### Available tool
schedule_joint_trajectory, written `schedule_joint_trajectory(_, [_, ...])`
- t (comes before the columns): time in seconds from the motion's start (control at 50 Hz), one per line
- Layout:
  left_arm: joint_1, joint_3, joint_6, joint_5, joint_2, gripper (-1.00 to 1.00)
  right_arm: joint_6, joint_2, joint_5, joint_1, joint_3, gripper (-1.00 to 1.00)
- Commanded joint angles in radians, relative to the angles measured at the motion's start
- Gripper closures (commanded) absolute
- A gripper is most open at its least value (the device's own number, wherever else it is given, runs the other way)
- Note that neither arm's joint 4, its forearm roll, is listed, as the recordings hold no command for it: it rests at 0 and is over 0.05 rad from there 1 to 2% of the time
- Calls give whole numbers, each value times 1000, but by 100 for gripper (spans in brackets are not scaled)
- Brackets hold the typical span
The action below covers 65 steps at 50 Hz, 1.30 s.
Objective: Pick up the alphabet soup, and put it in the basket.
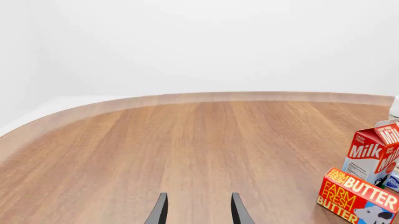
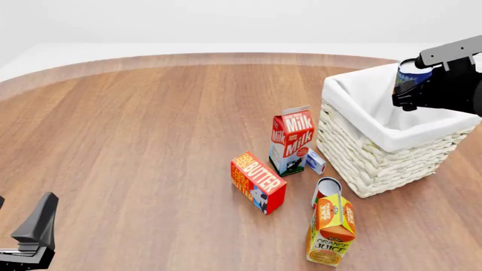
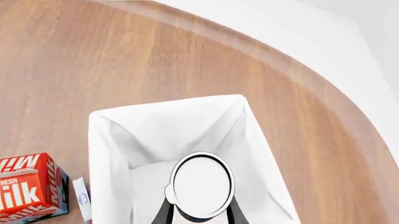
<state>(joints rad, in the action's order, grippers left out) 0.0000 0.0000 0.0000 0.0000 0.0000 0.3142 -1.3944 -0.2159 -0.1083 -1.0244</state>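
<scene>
Metal, rigid and smooth-sided, the soup can [image 3: 202, 185] sits clamped across its round wall in the right claw [image 3: 198, 212] above the basket [image 3: 103, 154]; the left claw [image 1: 196, 210] stands apart, empty.

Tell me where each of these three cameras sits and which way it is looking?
Front view: fixed above the arms' side, facing forward and down over the table; shows the right claw holding the alphabet soup over the basket.
Left wrist view: behind the open left claw, looking across the table.
Right wrist view: looking down past the can into the basket.
Shared: the milk carton appears in all three.
</scene>
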Motion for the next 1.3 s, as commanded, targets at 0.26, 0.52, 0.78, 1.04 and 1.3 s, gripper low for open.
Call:
schedule_joint_trajectory(0.26, [0,0,0,0,0,-100,10,-44,-13,21,-15,100])
schedule_joint_trajectory(0.52, [0,0,0,0,0,-100,29,-90,-26,9,-49,100])
schedule_joint_trajectory(0.78, [0,0,0,0,0,-100,35,-141,-18,2,-62,100])
schedule_joint_trajectory(1.04, [0,0,0,0,0,-100,27,-178,-14,19,-70,100])
schedule_joint_trajectory(1.3, [0,0,0,0,0,-100,36,-205,-12,15,-71,100])
